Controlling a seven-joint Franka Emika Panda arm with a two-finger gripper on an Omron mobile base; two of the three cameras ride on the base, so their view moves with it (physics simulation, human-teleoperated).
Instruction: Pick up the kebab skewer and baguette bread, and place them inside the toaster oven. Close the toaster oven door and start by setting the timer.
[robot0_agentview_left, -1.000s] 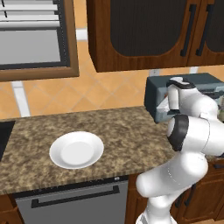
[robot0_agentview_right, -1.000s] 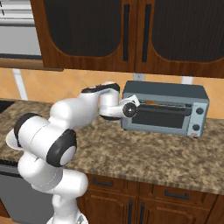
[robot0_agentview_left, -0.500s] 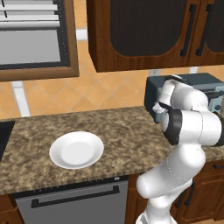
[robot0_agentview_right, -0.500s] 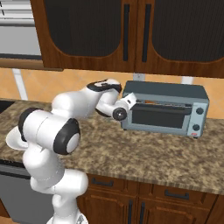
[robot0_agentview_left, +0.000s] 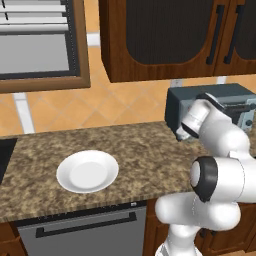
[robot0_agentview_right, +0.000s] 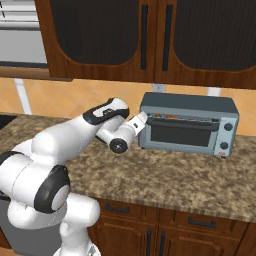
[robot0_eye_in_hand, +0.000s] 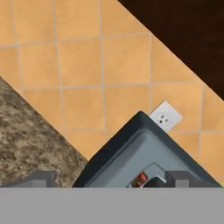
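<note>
The toaster oven (robot0_agentview_right: 187, 125) stands on the counter against the tiled wall, also at the right of the left base view (robot0_agentview_left: 215, 100). Its dark glass door (robot0_agentview_right: 182, 135) stands almost upright, with a narrow gap along the top. An orange-brown strip of the baguette bread (robot0_agentview_right: 171, 117) shows in that gap. In the hand view a small red chunk of the kebab skewer (robot0_eye_in_hand: 141, 178) sits inside the oven (robot0_eye_in_hand: 131, 162). My gripper (robot0_agentview_right: 142, 118) is at the oven's upper left front corner. It is open (robot0_eye_in_hand: 109, 180) and holds nothing.
An empty white plate (robot0_agentview_left: 87, 171) lies on the speckled counter (robot0_agentview_left: 140, 145) to the left. Dark wooden cabinets (robot0_agentview_right: 150, 35) hang above the oven. A wall outlet (robot0_eye_in_hand: 165, 117) is behind it. Two knobs (robot0_agentview_right: 227, 127) sit on the oven's right panel.
The hand has drawn a little to the left, from the door's front to the oven's left corner. The elbow has rolled outward. The jaws have stayed open.
</note>
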